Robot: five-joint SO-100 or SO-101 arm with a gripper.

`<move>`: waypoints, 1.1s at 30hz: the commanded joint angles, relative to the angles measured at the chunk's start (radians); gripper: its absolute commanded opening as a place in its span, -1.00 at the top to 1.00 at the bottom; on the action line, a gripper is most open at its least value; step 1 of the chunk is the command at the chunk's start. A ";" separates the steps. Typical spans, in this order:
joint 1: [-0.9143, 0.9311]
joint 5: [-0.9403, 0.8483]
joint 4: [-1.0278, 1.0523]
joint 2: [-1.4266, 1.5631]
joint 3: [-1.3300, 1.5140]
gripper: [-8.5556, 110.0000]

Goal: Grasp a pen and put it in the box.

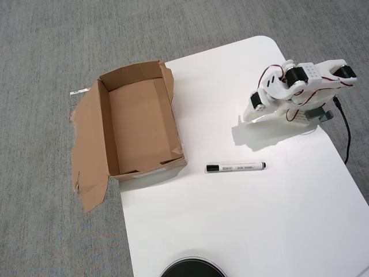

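Overhead view: one gripper (249, 117), folded low at the arm's base; whether its jaws are spread or pressed together cannot be told. Nothing held. One pen (236, 167) lies flat on the white table (242, 231) just below the jaws, apart from them. One box (140, 124), open, sits well left of the jaws.

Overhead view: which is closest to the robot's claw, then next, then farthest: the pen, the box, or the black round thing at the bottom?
From the claw:
1. Pen, just below it on the white table.
2. Box, off to the left, at the table's edge.
3. Black round thing, at the bottom edge.
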 commanded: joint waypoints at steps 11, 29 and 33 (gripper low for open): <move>-0.007 0.007 0.000 0.057 -0.007 0.85; -0.008 0.007 -0.002 -0.222 -0.357 0.85; -0.008 0.002 -0.002 -0.324 -0.478 0.85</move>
